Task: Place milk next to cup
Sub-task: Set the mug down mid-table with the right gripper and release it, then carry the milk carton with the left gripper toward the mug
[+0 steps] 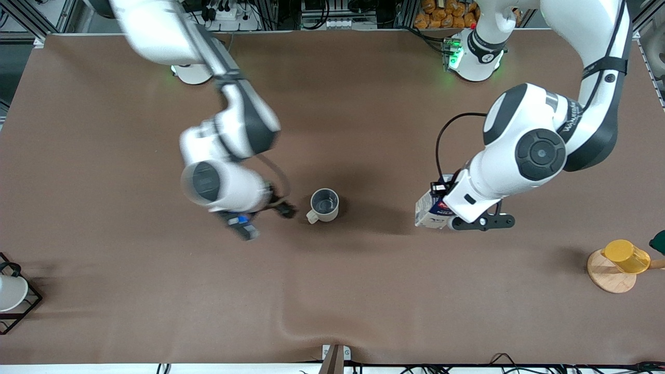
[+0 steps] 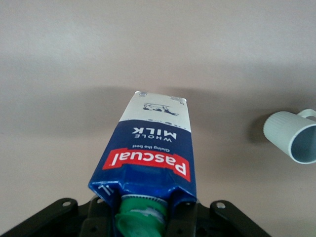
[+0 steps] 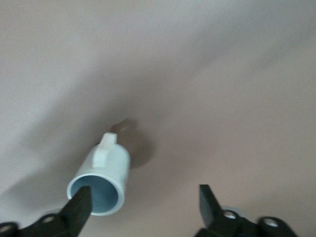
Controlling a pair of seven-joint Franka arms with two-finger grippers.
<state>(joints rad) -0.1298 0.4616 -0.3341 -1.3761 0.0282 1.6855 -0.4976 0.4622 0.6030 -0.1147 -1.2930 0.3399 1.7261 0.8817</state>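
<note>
The milk (image 1: pixel 430 210) is a blue and white carton with a green cap and red label, and my left gripper (image 1: pixel 440 203) is shut on its top. It is held in the air toward the left arm's end of the table, well apart from the cup. In the left wrist view the carton (image 2: pixel 153 143) runs out from between the jaws of the left gripper (image 2: pixel 143 219). Its base is clear of the table. The cup (image 1: pixel 324 204) is a cream-white mug standing upright mid-table, and it also shows in both wrist views (image 2: pixel 294 140) (image 3: pixel 101 180). My right gripper (image 1: pixel 265 218) is open and empty over the table beside the cup, as the right wrist view (image 3: pixel 143 200) shows.
A yellow cup (image 1: pixel 626 255) hangs on a wooden mug stand with a round base at the left arm's end. A white cup in a black wire frame (image 1: pixel 10 293) stands at the right arm's end. The brown table cover has a wrinkle (image 1: pixel 291 317) near the front camera.
</note>
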